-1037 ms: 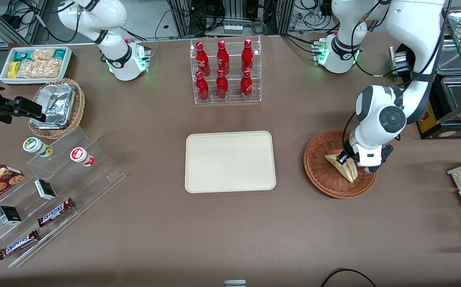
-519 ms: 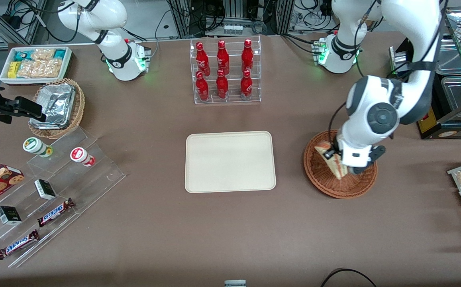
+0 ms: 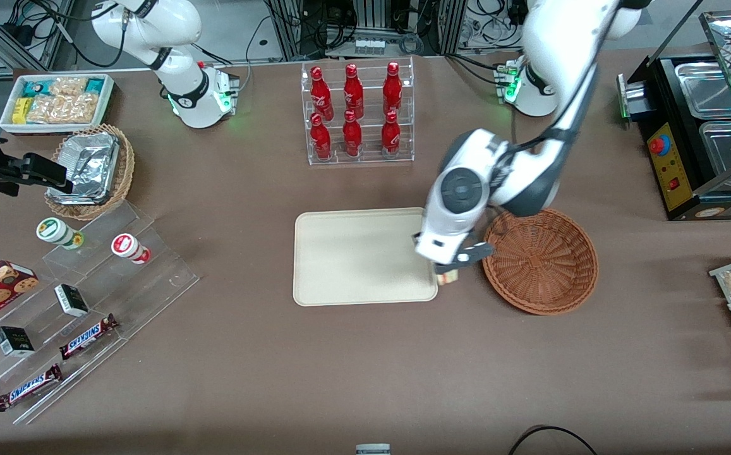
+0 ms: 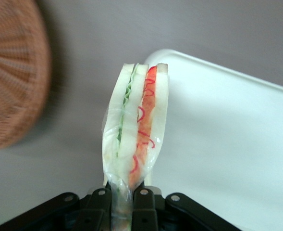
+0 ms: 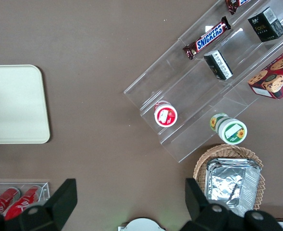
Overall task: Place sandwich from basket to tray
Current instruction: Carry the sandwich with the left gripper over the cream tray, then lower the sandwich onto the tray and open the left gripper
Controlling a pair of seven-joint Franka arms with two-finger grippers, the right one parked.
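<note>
Front cam: high, looks steeply down on whole table. Left wrist cam: close, looks along gripper (image 4: pixel 123 202) at sandwich (image 4: pixel 134 139), tray (image 4: pixel 237 139) edge, basket (image 4: pixel 14 72). Right wrist cam: straight down, parked arm's end; shares tray (image 5: pixel 16 103) w/ both.

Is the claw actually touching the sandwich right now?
Touching. The left wrist view shows the claw with both fingers pressed against the sandwich, held above the tray's edge.
</note>
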